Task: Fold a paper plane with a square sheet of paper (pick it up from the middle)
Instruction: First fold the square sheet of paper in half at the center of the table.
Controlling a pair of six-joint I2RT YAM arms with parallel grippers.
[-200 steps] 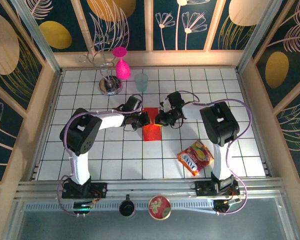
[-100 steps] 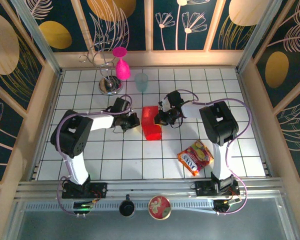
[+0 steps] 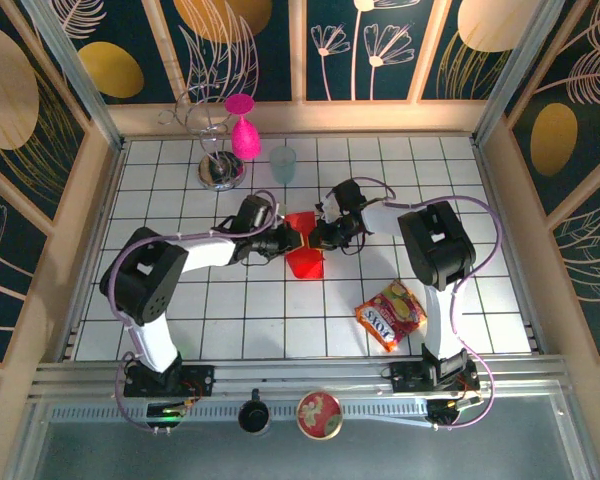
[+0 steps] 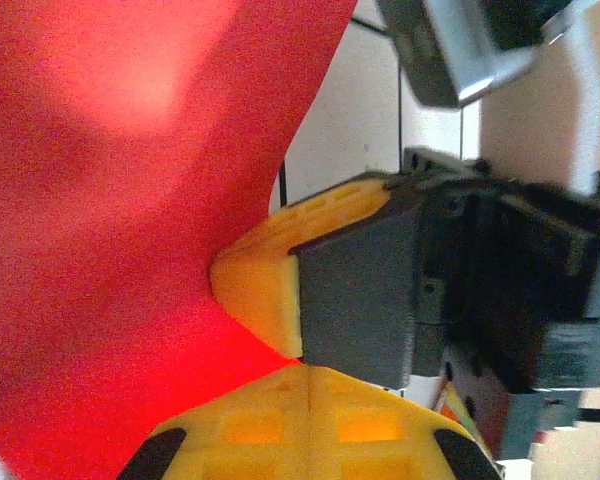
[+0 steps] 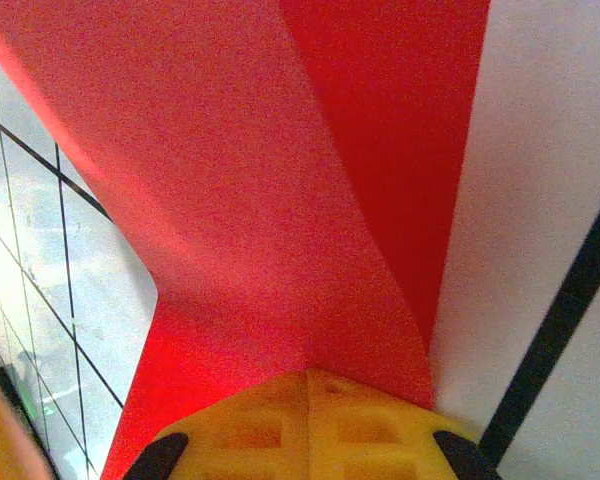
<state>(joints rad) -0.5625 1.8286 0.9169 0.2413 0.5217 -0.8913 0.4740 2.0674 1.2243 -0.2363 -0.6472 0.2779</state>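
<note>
Square sheet of paper point(image 3: 305, 256): thin, matte, bright red, buckled into soft curves at the middle of the worktop point(image 3: 280, 322), clamped between the right fingers point(image 5: 306, 428) only, the left pair shut but not holding it.

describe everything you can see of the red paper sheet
The red paper sheet is thin, plain, matte and bright red. It is bent, not flat, curving in soft ridges in both wrist views. It sits mid-table over the white grid tiles, not held by the shut left gripper at its left but pinched from its right by the shut right gripper.
</note>
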